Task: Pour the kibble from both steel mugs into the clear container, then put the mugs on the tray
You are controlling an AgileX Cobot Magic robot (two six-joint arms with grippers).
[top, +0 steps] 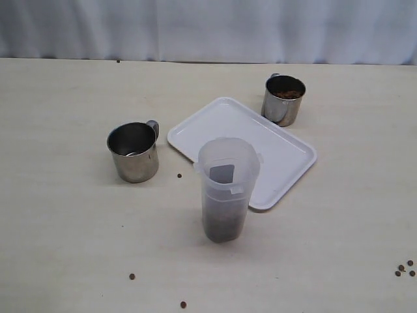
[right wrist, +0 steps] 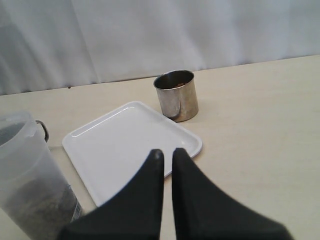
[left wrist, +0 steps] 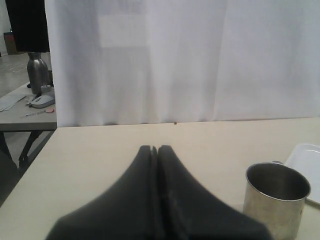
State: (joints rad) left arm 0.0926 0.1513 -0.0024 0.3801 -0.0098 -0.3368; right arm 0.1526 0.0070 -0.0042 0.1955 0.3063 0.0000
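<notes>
The clear container (top: pixel 227 189) stands at the middle of the table with dark kibble (top: pixel 223 227) in its bottom; it also shows as the container (right wrist: pixel 30 175). Left of it stands a steel mug (top: pixel 133 151) that looks empty, the same mug (left wrist: pixel 275 200) beside my left gripper (left wrist: pixel 156 148), which is shut on nothing. The other mug (top: pixel 284 99) holds brown kibble and stands at the far corner of the white tray (top: pixel 273 156). My right gripper (right wrist: pixel 165 152) hovers back in front of the tray, barely open and empty, short of that mug (right wrist: pixel 176 96). Neither gripper shows in the exterior view.
Stray pellets (top: pixel 180 175) lie near the left mug, more pellets (top: pixel 132 276) at the front, and a small cluster (top: pixel 404 267) at the right edge. A white curtain (top: pixel 208 26) backs the table. A metal bottle (left wrist: pixel 37 72) stands on a separate side table.
</notes>
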